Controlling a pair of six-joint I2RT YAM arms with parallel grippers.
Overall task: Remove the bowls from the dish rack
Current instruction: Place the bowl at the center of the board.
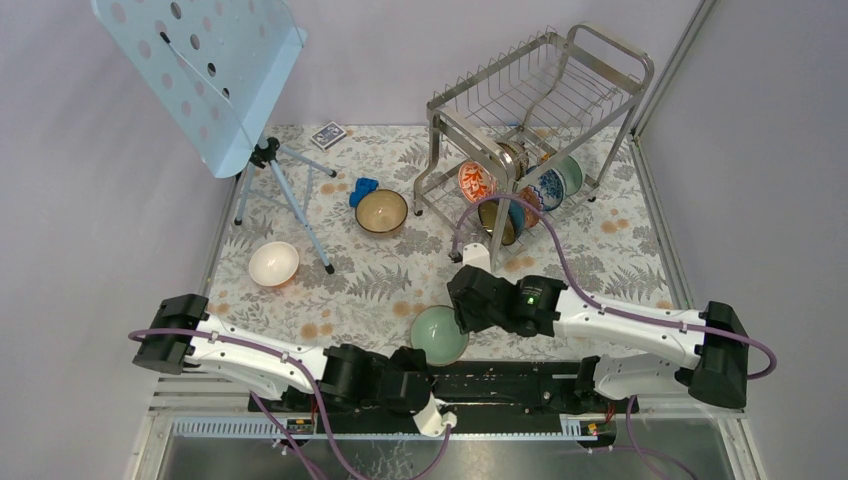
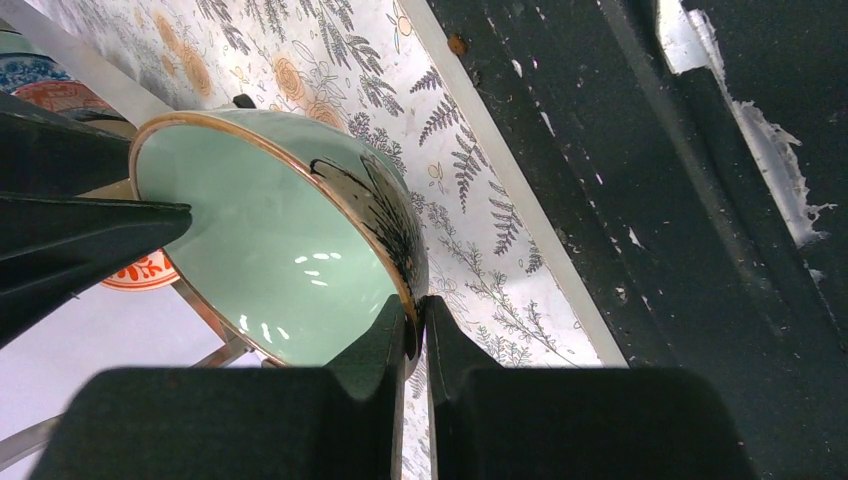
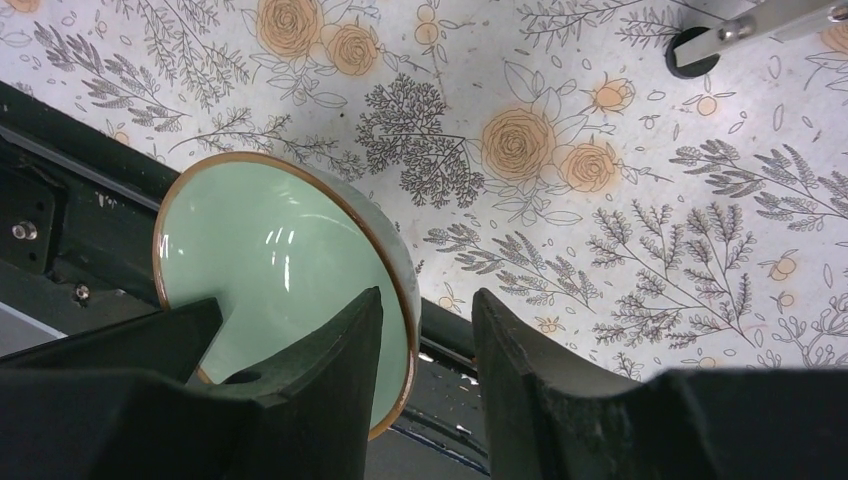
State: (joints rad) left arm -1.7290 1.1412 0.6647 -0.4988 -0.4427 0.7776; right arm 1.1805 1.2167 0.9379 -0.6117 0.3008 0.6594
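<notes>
The pale green bowl (image 2: 280, 260) looks like smooth glazed ceramic, glossy enough to catch the lights, with a coppery rim. The fingers (image 2: 372, 345) of my left gripper (image 2: 419, 308) are matt black plastic. The dish rack (image 1: 540, 100) is bright polished steel wire, and the dark base plate (image 2: 650, 200) near me is painted, scuffed and chipped.

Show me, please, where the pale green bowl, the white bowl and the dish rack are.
pale green bowl (image 1: 438, 334): top external view, its green inside.
white bowl (image 1: 273, 263): top external view, its inside.
dish rack (image 1: 520, 90): top external view, upper wire tier.
</notes>
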